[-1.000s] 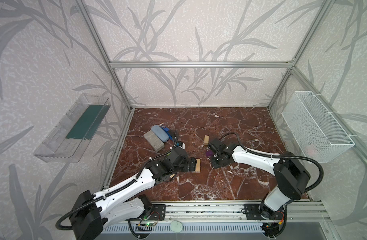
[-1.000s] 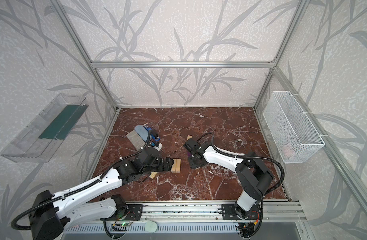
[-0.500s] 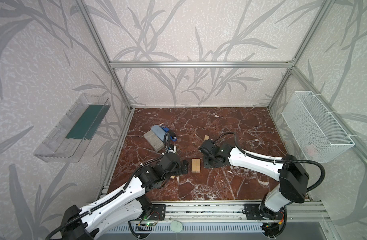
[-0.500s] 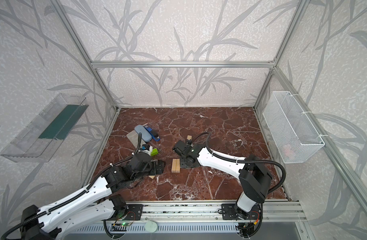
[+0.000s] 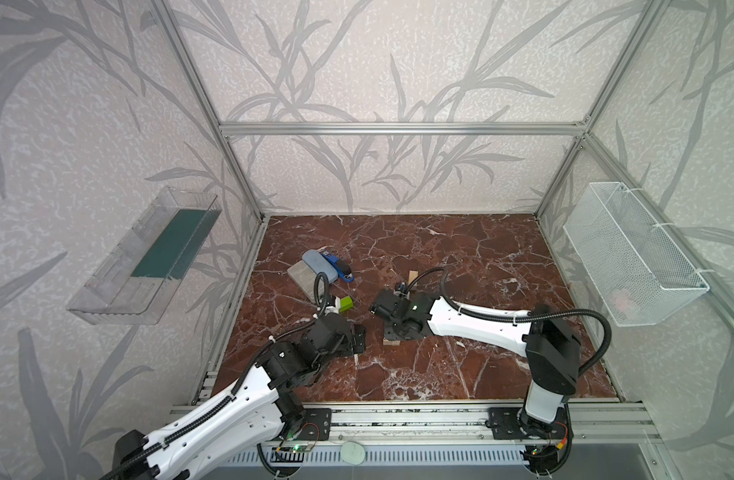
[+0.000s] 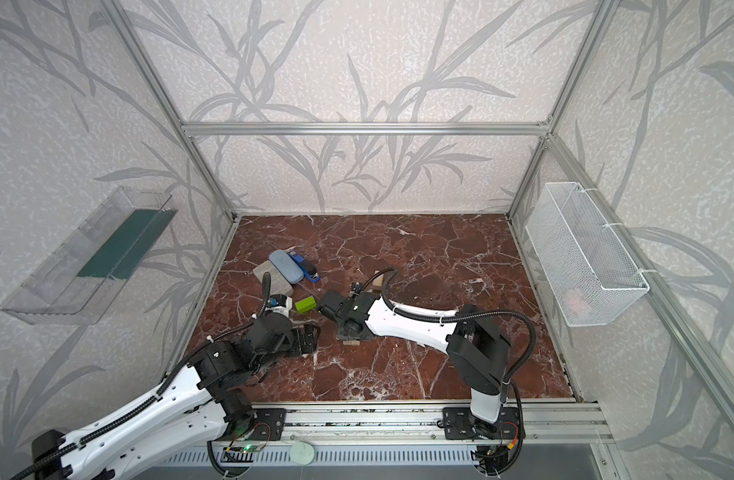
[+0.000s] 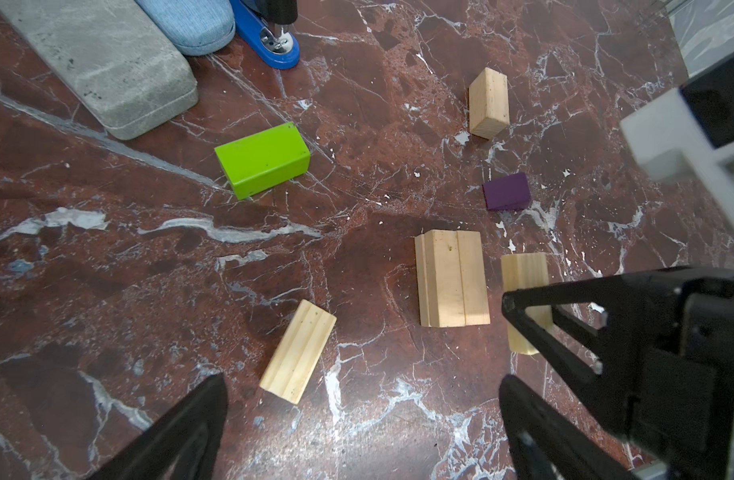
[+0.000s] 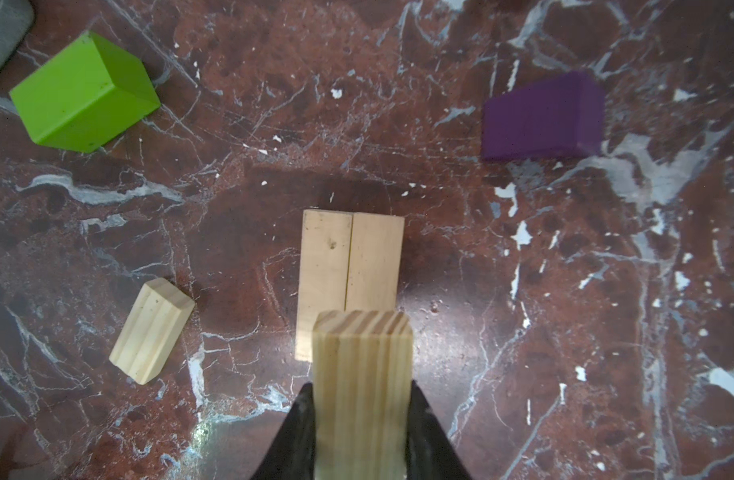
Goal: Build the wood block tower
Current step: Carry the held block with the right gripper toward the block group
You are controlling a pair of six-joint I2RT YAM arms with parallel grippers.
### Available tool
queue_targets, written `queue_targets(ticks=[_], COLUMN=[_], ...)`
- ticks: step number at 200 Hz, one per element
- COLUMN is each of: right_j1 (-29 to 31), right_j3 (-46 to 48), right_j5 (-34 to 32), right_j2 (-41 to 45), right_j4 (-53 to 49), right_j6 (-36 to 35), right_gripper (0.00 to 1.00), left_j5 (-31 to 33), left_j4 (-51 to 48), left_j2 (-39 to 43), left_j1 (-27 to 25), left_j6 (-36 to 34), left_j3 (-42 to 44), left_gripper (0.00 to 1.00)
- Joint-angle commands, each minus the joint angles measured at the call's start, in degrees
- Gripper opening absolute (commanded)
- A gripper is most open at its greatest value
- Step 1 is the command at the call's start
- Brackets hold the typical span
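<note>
My right gripper (image 8: 360, 388) is shut on a pale wood block (image 8: 363, 374) and holds it just above two pale wood blocks (image 8: 348, 266) lying side by side on the marble floor. In both top views the arm covers most of this pair (image 5: 391, 341). My left gripper (image 7: 361, 386) is open and empty, drawn back to the front left (image 5: 359, 336). A loose pale block (image 7: 298, 351) lies just ahead of it. The lime-green brick (image 7: 262, 160), the purple block (image 7: 506, 192) and another pale block (image 7: 488, 103) lie apart on the floor.
A grey oblong case (image 7: 95, 62), a blue-grey case (image 7: 190, 20) and a blue stapler (image 7: 269, 37) lie at the back left. A white wire basket (image 5: 631, 253) hangs on the right wall, a clear tray (image 5: 145, 257) on the left wall.
The right gripper has carried its pale block from beside the purple block to over the side-by-side pair. The left gripper has drawn back from that pair toward the front left, still open.
</note>
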State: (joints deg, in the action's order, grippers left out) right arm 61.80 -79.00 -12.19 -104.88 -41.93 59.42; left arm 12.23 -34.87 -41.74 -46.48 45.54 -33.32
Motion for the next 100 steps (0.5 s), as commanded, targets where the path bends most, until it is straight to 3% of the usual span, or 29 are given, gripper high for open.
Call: queue_targets(ticks=[1,100], right_j1=[0.18,0.12], right_j3=[-2.71,-7.16], right_j5=[-2.14,-3.72], right_j2=[-1.94,-7.83], right_j4=[-1.84,-2.75], right_j6=[2.15,3.26], right_gripper=[0.23,0.22], left_j5=[2.47,3.33], left_j4=[-2.72,-4.44], left_j2=[1.27,3.31], left_j1=[0.25,0.4], left_j6=[1.31,1.83], left_j3=[0.45,0.52], left_gripper=[0.99,0.99])
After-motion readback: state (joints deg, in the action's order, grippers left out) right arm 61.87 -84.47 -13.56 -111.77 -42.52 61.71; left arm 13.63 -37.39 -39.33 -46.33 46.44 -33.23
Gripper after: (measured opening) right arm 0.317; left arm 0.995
